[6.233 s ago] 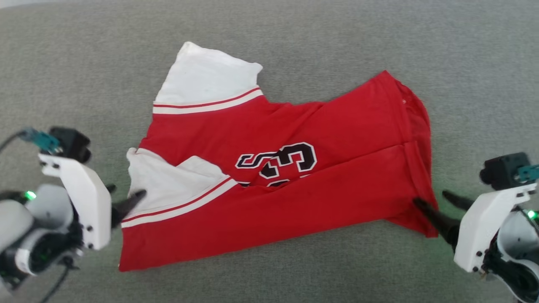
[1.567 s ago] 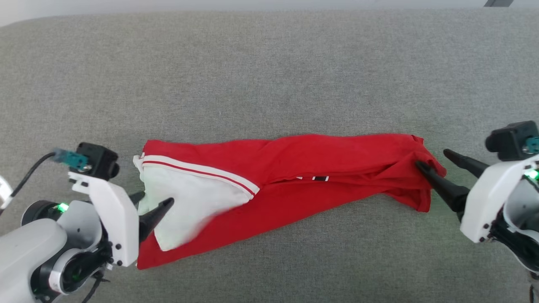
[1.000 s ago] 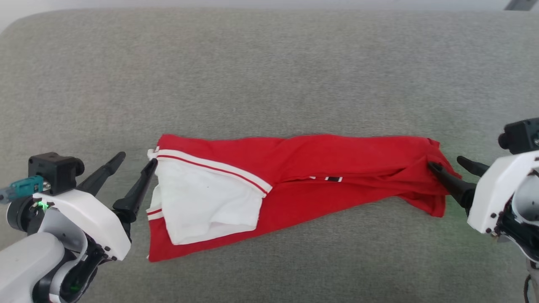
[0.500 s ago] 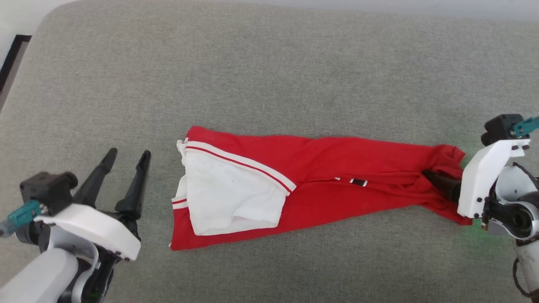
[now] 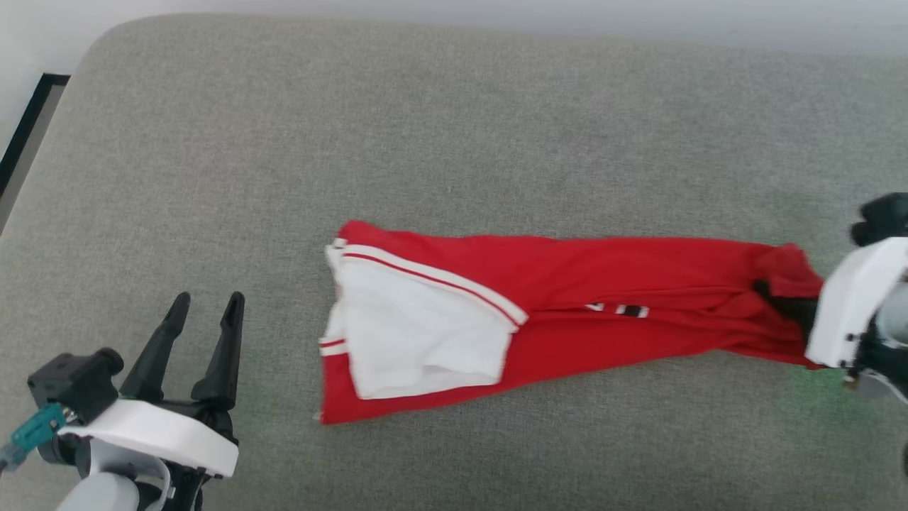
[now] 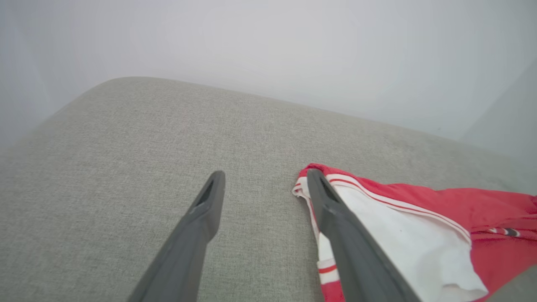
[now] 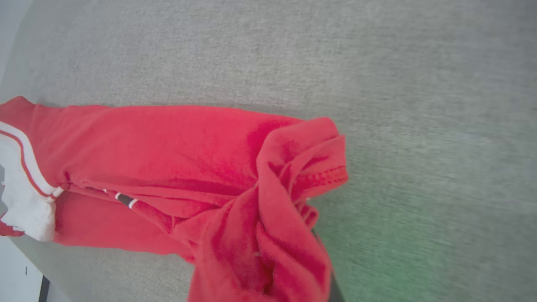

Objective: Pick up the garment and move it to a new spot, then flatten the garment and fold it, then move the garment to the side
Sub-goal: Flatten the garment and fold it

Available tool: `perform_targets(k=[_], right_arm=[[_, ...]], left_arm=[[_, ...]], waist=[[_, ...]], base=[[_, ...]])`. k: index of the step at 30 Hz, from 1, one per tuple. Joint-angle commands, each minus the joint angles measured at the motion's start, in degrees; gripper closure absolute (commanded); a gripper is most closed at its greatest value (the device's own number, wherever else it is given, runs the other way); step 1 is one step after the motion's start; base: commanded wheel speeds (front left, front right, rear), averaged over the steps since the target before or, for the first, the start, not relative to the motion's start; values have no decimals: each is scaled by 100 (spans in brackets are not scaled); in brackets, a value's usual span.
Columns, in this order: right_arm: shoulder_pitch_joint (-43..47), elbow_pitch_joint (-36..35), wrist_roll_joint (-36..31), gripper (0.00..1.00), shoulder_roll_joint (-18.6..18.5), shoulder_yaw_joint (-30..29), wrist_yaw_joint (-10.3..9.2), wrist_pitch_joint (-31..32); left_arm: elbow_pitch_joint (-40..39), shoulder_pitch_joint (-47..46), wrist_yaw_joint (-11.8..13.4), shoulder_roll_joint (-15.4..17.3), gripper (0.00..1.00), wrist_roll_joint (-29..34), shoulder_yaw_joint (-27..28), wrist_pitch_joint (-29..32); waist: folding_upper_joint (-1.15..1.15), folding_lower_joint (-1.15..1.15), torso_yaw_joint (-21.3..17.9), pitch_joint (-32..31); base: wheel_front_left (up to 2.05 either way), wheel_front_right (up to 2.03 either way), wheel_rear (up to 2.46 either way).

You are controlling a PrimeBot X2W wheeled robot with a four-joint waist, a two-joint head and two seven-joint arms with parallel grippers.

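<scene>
The garment (image 5: pixel 582 298) lies folded lengthwise into a long red strip across the grey cushion, its white sleeve (image 5: pixel 411 333) on top at the left end. A sliver of the black-and-white lettering shows at the fold. My right gripper (image 5: pixel 780 301) is shut on the bunched red hem at the strip's right end. In the right wrist view the cloth (image 7: pixel 268 209) covers both fingers. My left gripper (image 5: pixel 206 305) stands open at the lower left, well clear of the sleeve end. In the left wrist view its fingers (image 6: pixel 209 201) point past the garment's sleeve corner (image 6: pixel 419 218).
The grey cushion (image 5: pixel 454 128) ends in a rounded corner at the upper left, with a dark frame (image 5: pixel 28 121) and pale floor beyond it. A pale wall (image 6: pixel 268 42) runs behind the cushion. Bare fabric lies all around the strip.
My left gripper stayed open and moved up and away from the sleeve end. My right gripper closed on the hem. The camera has shifted, showing the cushion's left corner.
</scene>
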Motion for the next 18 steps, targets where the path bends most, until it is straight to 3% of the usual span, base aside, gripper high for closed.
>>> perform_targets(k=[1,8,13,18], right_arm=[[114,-13,32,100,-119,-162,-3,-95],[368,148,-203,100,-562,-959,-3,-203],[423,367,-529,100,-792,-1279,-3,-239],[453,280,-597,100,-782,-1309,-3,-203]], left_arm=[[38,150,-108,-147,0,173,188,-26],[230,462,-515,-718,0,646,666,-25],[329,523,-713,-928,0,830,832,-26],[435,601,-857,-1125,0,967,984,-26]], waist=[[0,0,-37,-62],[0,0,-150,-216],[0,0,-197,-282],[0,0,-245,-371]], base=[[0,0,0],[0,0,0],[0,0,0],[0,0,0]])
